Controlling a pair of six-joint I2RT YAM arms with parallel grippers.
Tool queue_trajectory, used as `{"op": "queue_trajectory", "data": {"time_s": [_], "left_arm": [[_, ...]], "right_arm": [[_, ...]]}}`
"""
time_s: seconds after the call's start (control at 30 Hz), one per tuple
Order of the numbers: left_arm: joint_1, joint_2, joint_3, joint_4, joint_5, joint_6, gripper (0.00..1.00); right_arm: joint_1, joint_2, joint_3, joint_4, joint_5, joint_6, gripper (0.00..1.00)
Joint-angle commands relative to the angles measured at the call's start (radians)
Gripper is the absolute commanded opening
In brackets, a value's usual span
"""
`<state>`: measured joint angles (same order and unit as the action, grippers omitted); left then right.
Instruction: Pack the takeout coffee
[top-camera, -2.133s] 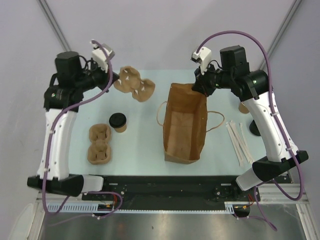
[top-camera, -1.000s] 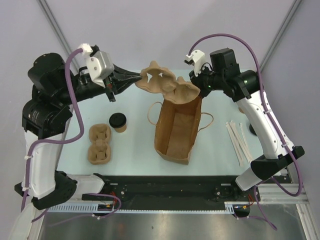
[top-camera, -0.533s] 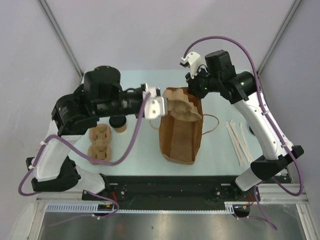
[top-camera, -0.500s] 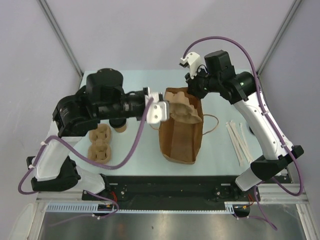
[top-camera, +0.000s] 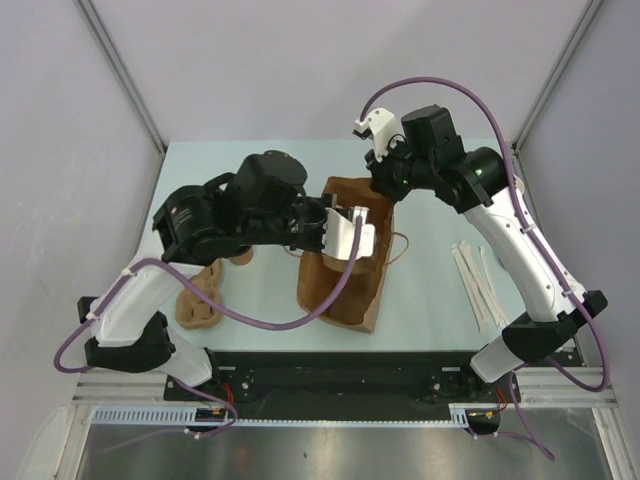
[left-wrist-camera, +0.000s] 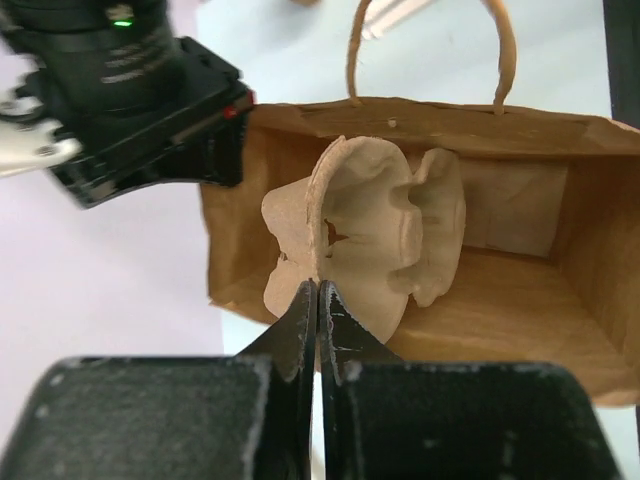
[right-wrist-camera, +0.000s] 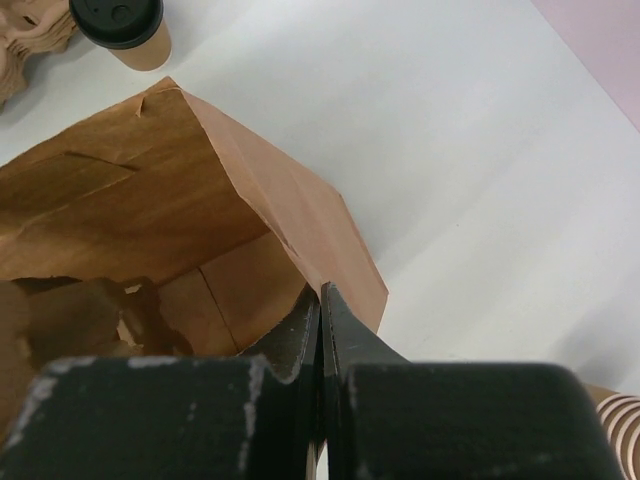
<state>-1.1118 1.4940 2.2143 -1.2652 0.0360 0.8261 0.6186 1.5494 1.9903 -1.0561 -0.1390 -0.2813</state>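
The takeout coffee (right-wrist-camera: 122, 25), a tan cup with a black lid, stands on the table to the left of the brown paper bag (top-camera: 340, 295). In the top view my left arm covers most of the cup. My left gripper (left-wrist-camera: 318, 290) is shut on the edge of a pulp cup carrier (left-wrist-camera: 370, 235) and holds it inside the bag's open mouth (left-wrist-camera: 500, 300). My right gripper (right-wrist-camera: 320, 292) is shut on the bag's far rim (right-wrist-camera: 290, 215) and holds it up. In the top view that gripper (top-camera: 378, 185) sits at the bag's back edge.
A second pulp carrier (top-camera: 200, 295) lies at the table's left front. Wrapped straws (top-camera: 478, 280) lie at the right. The rim of a stack of lidless cups (right-wrist-camera: 615, 415) shows at the right wrist view's lower right corner.
My left arm has swung right from the table's back left and brought the carrier into the bag's mouth. The right gripper has kept hold of the bag's rim, and the bag has shifted slightly left.
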Motion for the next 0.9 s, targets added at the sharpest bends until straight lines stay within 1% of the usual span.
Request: {"op": "queue_trajectory", "data": {"time_s": [0.0,0.2,0.37,0.43,0.53,0.6,0.77,0.87], "left_arm": [[-0.01,0.032,0.027,-0.043,0.002,-0.053,0.0],[-0.01,0.124,0.036,-0.071,0.047,-0.102,0.0],[0.006,0.163,-0.007,-0.057,0.116,-0.13,0.0],[0.029,0.172,-0.04,-0.028,0.134,-0.145,0.0],[0.067,0.207,-0.05,-0.034,0.174,-0.165,0.0],[0.092,0.221,-0.056,-0.039,0.212,-0.168,0.0],[0.106,0.241,-0.12,-0.013,0.266,-0.15,0.01],[0.115,0.264,-0.137,-0.017,0.3,-0.14,0.01]], "right_arm": [[0.012,-0.048,-0.004,0.053,0.001,0.045,0.0],[0.015,-0.074,-0.057,0.087,-0.036,0.062,0.0],[0.015,-0.115,-0.122,0.122,-0.06,0.068,0.0],[0.013,-0.126,-0.146,0.131,-0.073,0.071,0.0],[0.015,-0.146,-0.183,0.146,-0.086,0.074,0.0],[0.013,-0.166,-0.214,0.165,-0.096,0.074,0.0],[0.0,-0.18,-0.24,0.179,-0.105,0.082,0.0],[-0.036,-0.178,-0.243,0.18,-0.155,0.091,0.0]]}}
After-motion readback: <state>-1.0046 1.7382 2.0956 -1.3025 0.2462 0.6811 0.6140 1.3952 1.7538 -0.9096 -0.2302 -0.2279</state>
